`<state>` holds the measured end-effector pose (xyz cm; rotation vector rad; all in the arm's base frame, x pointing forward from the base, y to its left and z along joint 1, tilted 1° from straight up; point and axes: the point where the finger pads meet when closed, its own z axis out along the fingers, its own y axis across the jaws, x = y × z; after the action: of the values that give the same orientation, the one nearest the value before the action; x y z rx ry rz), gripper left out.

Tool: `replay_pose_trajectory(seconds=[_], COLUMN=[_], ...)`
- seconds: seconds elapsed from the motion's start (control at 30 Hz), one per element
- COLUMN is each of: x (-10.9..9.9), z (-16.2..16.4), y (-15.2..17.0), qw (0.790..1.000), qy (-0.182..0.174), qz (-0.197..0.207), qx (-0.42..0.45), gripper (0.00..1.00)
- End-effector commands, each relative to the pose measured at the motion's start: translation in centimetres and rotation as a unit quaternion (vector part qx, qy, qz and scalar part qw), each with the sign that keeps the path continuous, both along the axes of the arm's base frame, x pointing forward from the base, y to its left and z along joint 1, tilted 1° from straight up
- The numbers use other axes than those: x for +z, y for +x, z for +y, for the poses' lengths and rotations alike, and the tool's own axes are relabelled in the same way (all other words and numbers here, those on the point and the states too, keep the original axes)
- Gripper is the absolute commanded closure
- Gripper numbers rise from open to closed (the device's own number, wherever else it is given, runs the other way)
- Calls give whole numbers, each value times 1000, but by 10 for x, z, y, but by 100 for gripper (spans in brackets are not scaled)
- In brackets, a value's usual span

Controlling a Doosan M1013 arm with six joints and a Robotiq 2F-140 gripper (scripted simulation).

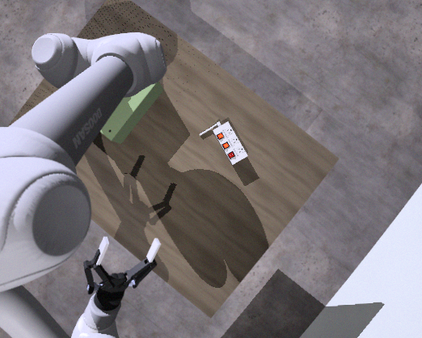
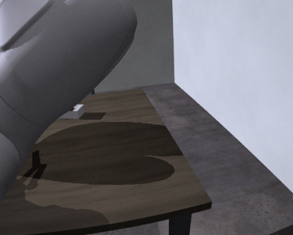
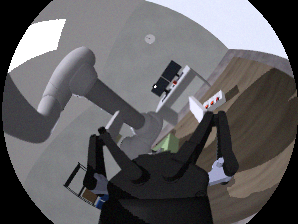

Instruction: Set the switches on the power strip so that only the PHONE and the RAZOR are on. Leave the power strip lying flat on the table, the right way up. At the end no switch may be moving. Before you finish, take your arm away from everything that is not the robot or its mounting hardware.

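Note:
A white power strip (image 1: 229, 142) lies flat on the wooden table, right way up, with three rocker switches in a row: two orange (image 1: 220, 137) (image 1: 225, 145) and one red (image 1: 231, 154). The labels are too small to read. Its end shows in the exterior view (image 2: 74, 111), mostly hidden behind the arm, and small in the wrist view (image 3: 213, 100). My gripper (image 1: 128, 247) is open and empty, high above the table's near-left edge, far from the strip. Its fingers show in the wrist view (image 3: 160, 152).
A green box (image 1: 132, 111) lies on the table left of the strip, partly under the arm. The arm's big links (image 1: 67, 121) cover the left of the top and exterior views. A white wall (image 2: 237, 84) stands to the right of the table.

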<state>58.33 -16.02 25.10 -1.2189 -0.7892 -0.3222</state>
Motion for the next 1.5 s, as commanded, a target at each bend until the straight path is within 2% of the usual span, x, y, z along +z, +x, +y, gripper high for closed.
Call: replay_pose_trajectory(seconds=[0.0,0.53,0.57,1.47], x=[0,0,0,0], z=[0,0,0,2], y=[0,0,0,0], qw=[1000,1000,1000,1000], qy=[0,0,0,-2], qz=[0,0,0,1], qx=[0,0,0,1], gripper=[0,0,100,100])
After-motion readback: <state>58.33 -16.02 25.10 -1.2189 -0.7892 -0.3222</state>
